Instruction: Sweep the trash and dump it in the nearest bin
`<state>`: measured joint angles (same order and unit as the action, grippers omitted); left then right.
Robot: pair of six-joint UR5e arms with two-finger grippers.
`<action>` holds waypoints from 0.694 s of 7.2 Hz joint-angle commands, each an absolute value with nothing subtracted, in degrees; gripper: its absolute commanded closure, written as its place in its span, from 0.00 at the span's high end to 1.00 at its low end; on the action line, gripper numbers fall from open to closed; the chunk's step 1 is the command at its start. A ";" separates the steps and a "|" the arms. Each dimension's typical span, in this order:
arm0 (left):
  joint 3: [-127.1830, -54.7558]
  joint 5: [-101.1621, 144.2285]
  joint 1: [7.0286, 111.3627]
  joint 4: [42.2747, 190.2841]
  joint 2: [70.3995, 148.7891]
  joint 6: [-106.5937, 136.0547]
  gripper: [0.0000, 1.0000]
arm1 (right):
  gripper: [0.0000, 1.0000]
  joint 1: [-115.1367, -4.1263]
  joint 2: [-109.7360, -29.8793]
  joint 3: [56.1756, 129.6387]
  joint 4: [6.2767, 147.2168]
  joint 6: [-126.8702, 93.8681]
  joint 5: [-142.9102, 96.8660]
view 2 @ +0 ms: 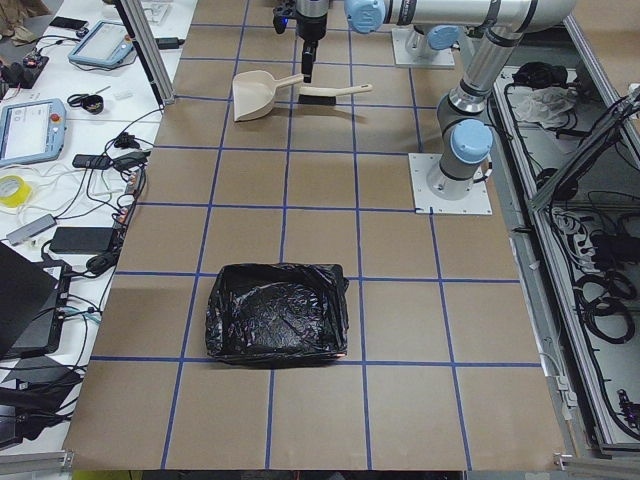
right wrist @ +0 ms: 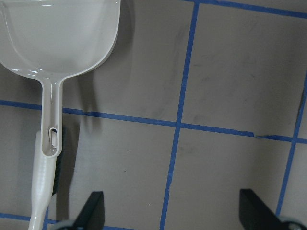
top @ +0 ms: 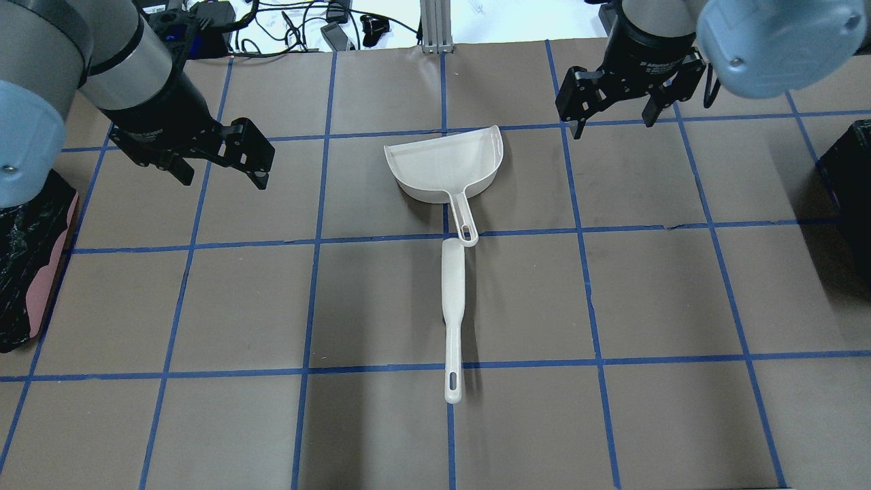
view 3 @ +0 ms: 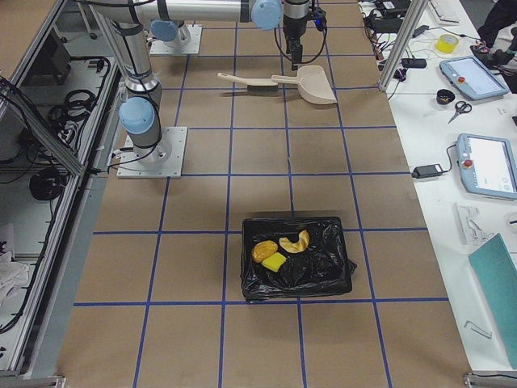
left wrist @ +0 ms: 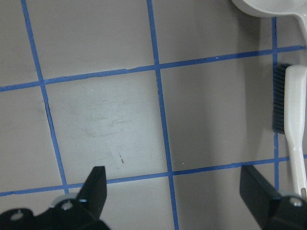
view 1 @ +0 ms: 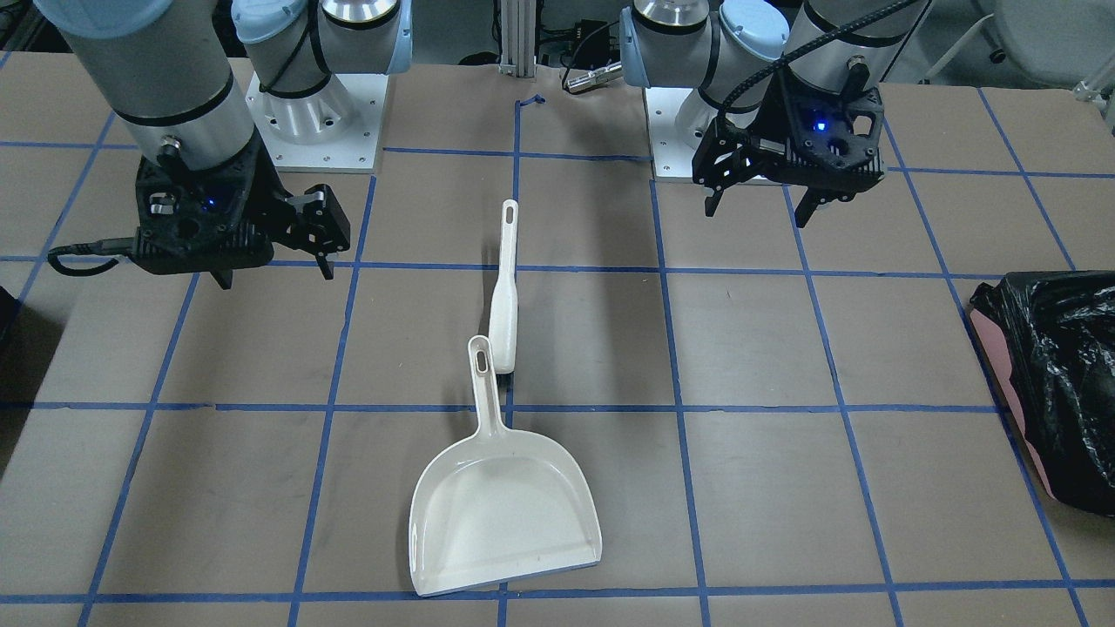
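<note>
The trash (view 3: 275, 252), a golden-brown lump, a yellow sponge and a pale scrap, lies inside the black-bagged bin (view 3: 335, 275) on my right side. The white dustpan (top: 446, 163) lies empty on the table, with the white brush (top: 452, 306) end to end behind its handle. My left gripper (top: 223, 175) is open and empty, hovering left of the dustpan. My right gripper (top: 614, 124) is open and empty, hovering right of it. The left wrist view shows the brush (left wrist: 293, 115) at its right edge. The right wrist view shows the dustpan (right wrist: 57, 33) at the upper left.
A second black-bagged bin (view 2: 277, 325) stands at my left table end and looks empty; it also shows in the overhead view (top: 27, 258). Blue tape lines grid the brown table. Cables and devices lie beyond the far edge (top: 326, 27).
</note>
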<state>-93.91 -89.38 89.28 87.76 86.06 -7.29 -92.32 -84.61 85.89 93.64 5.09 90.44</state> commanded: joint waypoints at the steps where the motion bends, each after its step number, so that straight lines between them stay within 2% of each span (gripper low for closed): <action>1: -94.04 -89.38 89.30 87.80 86.04 -7.29 1.00 | 1.00 -91.67 -87.09 86.13 91.07 5.01 90.97; 5: -94.30 -89.47 89.30 87.89 85.69 -7.21 1.00 | 1.00 -90.36 -90.96 86.13 87.64 4.92 90.79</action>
<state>-94.12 -89.44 89.23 87.83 85.78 -7.22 -90.79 -89.85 86.12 89.17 4.94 90.90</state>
